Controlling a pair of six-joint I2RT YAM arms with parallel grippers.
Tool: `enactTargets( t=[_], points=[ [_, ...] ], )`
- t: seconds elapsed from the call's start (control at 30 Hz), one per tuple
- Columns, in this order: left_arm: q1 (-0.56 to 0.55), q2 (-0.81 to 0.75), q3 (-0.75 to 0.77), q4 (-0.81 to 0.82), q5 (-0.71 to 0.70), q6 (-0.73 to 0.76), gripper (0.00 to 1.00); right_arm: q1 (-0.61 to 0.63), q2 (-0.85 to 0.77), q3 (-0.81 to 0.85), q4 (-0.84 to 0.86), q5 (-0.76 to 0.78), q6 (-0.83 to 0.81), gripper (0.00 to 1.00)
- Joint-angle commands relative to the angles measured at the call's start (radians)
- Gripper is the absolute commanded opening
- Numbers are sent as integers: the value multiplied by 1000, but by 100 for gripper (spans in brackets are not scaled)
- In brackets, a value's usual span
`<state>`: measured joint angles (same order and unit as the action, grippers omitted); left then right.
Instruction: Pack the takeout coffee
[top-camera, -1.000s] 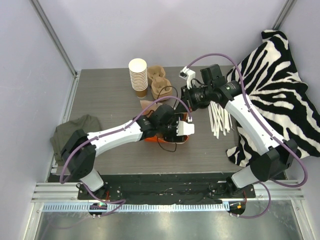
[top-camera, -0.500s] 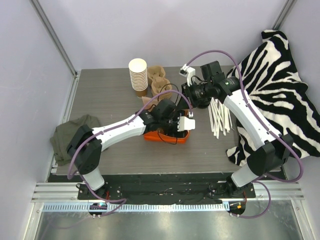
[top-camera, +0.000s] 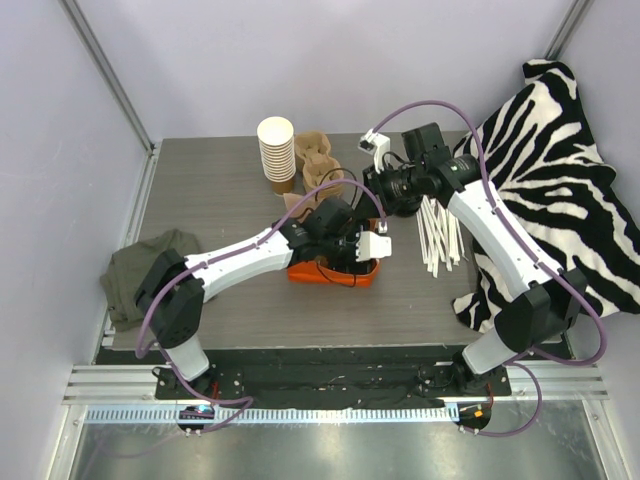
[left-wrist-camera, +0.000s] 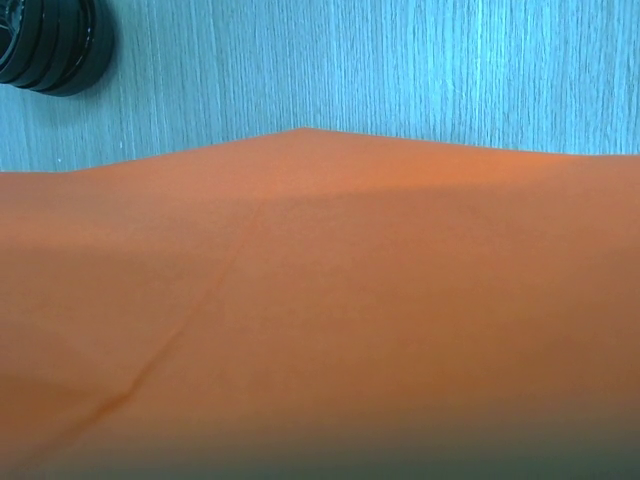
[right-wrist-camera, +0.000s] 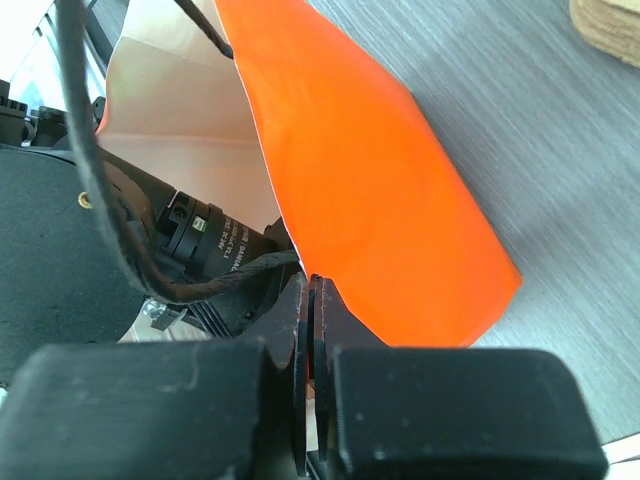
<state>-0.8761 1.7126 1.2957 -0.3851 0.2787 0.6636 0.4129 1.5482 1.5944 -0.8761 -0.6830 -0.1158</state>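
The takeout coffee shows in no view. It is judged to be hidden beneath the left wrist at the mouth of the orange bag (top-camera: 335, 273), so the left arm is the nearer. The left gripper (top-camera: 358, 254) has its jaws out of sight, so their state cannot be told. The right gripper (right-wrist-camera: 310, 288) is closed, pinching the bag's rim. The bag stands upright, its long axis across the table. Since a second ago the left wrist has moved farther from the near edge — the right arm has shifted only slightly.

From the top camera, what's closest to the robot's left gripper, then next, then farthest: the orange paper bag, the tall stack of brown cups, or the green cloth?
1. The orange paper bag, right by the left gripper, mid-table.
2. The tall stack of brown paper cups, toward the back.
3. The crumpled olive-green cloth, at the table's left edge.
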Motion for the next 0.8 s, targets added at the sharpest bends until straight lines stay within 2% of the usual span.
enactTargets(
  t=[0.0, 0.17, 0.2, 0.23, 0.77],
  points=[
    [26, 10, -49, -86, -122, -29, 74, 10, -43, -34, -96, -24, -16, 1],
    [19, -8, -53, -57, -116, -32, 81, 10, -51, -42, -95, -18, -28, 1],
    [20, -8, -55, -54, -116, -30, 84, 12, -51, -44, -95, -16, -28, 1],
    [17, -10, -52, -54, -116, -29, 94, 10, -53, -44, -95, -16, -28, 1],
    [15, -62, -32, -35, -116, -33, 97, 10, -57, -44, -78, 0, -27, 1]
  ],
)
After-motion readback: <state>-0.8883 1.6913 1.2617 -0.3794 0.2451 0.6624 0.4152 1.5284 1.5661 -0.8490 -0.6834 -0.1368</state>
